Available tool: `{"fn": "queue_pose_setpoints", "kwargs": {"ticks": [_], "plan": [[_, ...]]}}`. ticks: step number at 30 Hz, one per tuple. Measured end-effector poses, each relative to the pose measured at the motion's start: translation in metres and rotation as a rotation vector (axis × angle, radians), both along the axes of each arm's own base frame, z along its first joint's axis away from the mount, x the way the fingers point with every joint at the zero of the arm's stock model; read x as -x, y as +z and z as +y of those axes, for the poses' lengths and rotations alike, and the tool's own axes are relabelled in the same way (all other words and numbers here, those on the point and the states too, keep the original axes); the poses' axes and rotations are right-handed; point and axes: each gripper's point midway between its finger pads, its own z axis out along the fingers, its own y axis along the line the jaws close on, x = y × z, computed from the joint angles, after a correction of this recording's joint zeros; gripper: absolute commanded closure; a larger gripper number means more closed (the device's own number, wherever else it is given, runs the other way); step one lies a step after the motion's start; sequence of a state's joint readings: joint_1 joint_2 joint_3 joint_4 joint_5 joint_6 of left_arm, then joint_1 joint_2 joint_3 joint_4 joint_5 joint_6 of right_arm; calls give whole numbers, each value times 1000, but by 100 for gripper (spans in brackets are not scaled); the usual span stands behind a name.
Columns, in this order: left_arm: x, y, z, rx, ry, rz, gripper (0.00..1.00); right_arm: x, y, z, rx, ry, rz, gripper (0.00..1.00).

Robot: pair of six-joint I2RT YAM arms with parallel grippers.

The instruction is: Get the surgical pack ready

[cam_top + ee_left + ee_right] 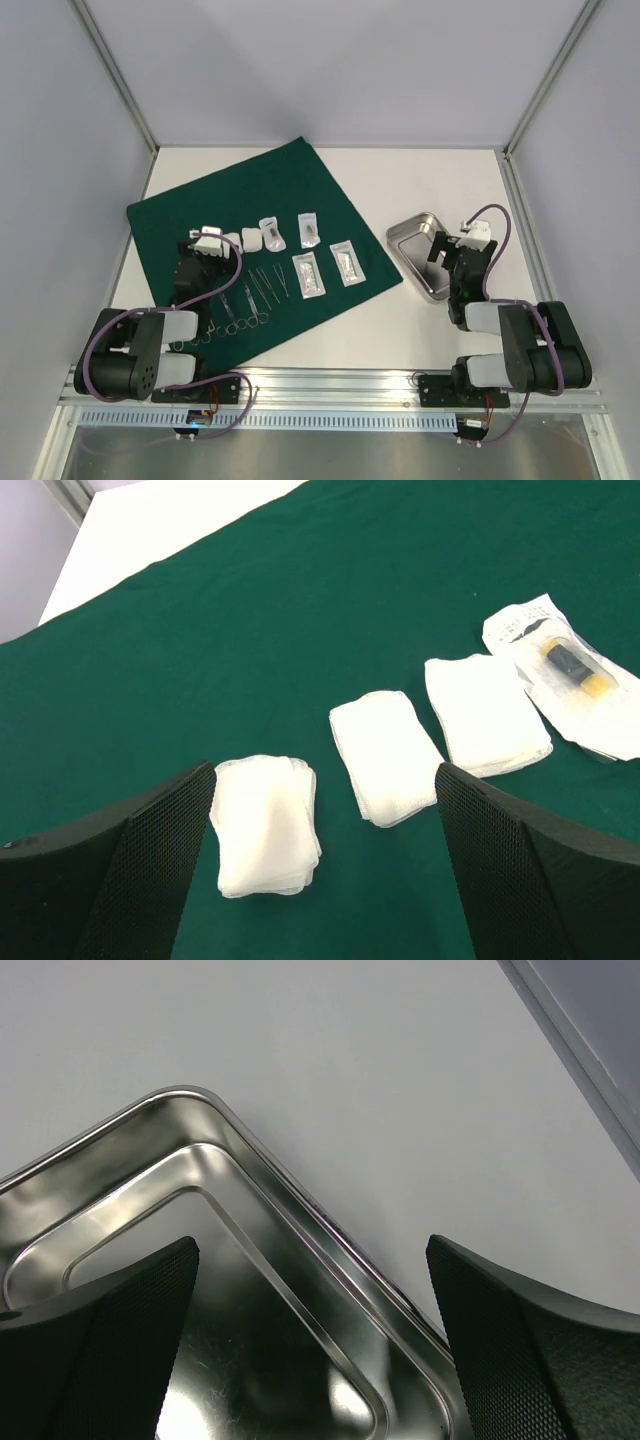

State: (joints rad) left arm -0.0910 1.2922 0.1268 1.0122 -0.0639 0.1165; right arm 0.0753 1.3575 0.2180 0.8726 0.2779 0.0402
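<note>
The green cloth (265, 185) lies spread flat on the left of the white surface (430, 180), carrying three gauze stacks (385, 758), clear pouches (308, 275) and metal instruments (255, 292). The steel tray (412, 243) sits apart on the right, empty. The left jaws hang spread wide over the gauze; the right jaws gape above the tray's corner, pinching nothing. The gauze looks soft and light, best pinched across a stack. The pouches are probably slippery. The tray is stiff, so take its rim. Grey walls (330, 60) and metal frame posts (115, 80) enclose the surface.
</note>
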Motion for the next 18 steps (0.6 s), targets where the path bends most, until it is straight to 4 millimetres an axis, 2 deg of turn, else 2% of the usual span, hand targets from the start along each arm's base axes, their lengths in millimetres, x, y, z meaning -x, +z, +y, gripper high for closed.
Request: {"fn": "queue_pose_setpoints", "kwargs": {"ticks": [4,7,8,10,13,14,15,16,18], "plan": [[0,0,0,0,0,0,0,1,1,-2,0,-14,17,0],[0,0,0,0,0,0,0,-6,30,-8,-24,-64,14,0],[0,0,0,0,-1,0,0,-11,51,-7,-38,-71,-8,7],[0,0,-1,0,-6,2,0,-20,96,-2,-76,-55,-67,14],[2,7,-5,-1,-30,30,0,-26,172,17,-152,24,-141,15],[-2,18,-8,-4,-46,31,0,-25,186,25,-170,53,-141,12],[-10,37,-12,-10,-69,49,2,-23,202,38,-192,97,-133,11],[-18,57,-15,-13,-87,49,7,-21,209,48,-205,132,-121,11],[-39,114,-25,-26,-136,38,9,-13,214,77,-234,217,-61,11]]}}
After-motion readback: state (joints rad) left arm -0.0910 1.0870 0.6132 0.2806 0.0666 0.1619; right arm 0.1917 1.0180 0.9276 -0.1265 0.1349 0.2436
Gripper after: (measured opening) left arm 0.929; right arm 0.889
